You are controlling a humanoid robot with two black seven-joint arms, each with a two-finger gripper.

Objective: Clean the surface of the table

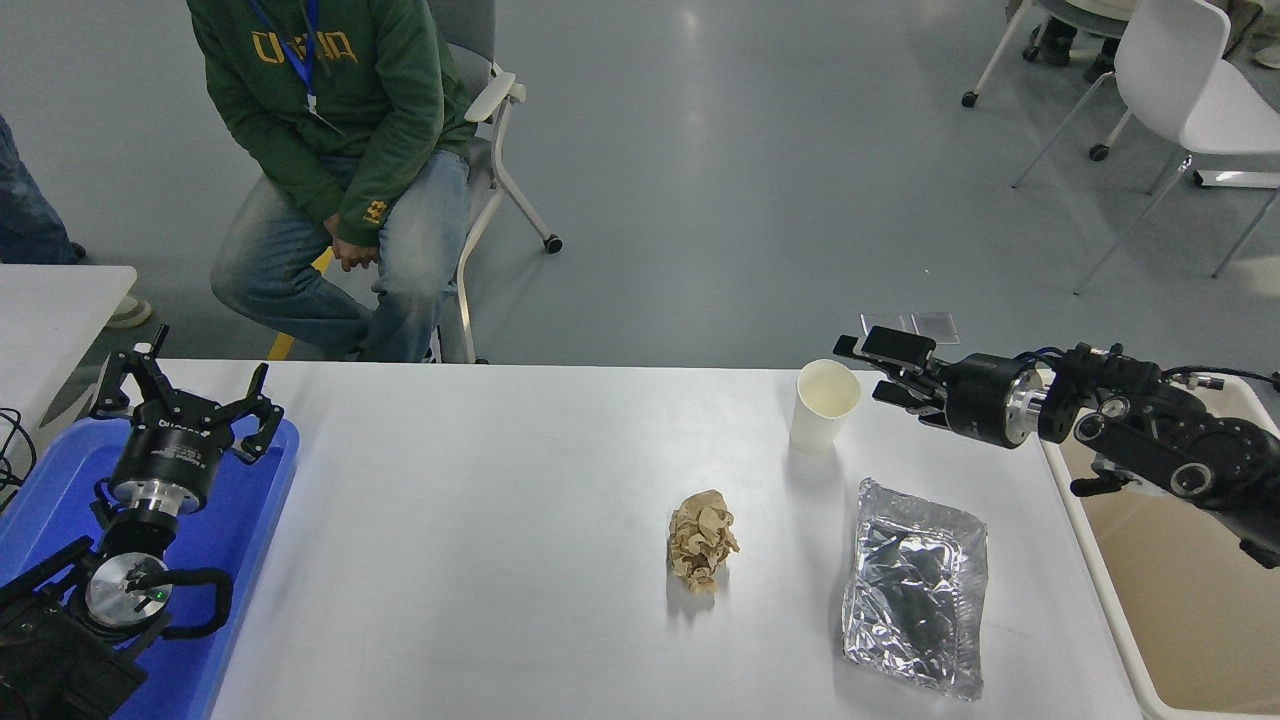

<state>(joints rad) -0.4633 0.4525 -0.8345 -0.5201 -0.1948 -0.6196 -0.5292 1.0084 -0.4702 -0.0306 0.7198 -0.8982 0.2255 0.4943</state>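
Observation:
The white table surface (480,520) carries a white paper cup (824,405), a crumpled brown paper ball (702,541) and a crinkled foil bag (916,586). My right gripper (868,370) is open. It points left, level with the cup's rim and just to the right of it, without touching it. My left gripper (192,390) is open and empty, parked over the blue tray (250,560) at the lower left.
A beige plastic bin (1170,600) stands at the table's right edge under my right arm. A person in a green hoodie (330,90) sits on a chair beyond the far edge. The corner of a smaller white table (60,300) shows at the left.

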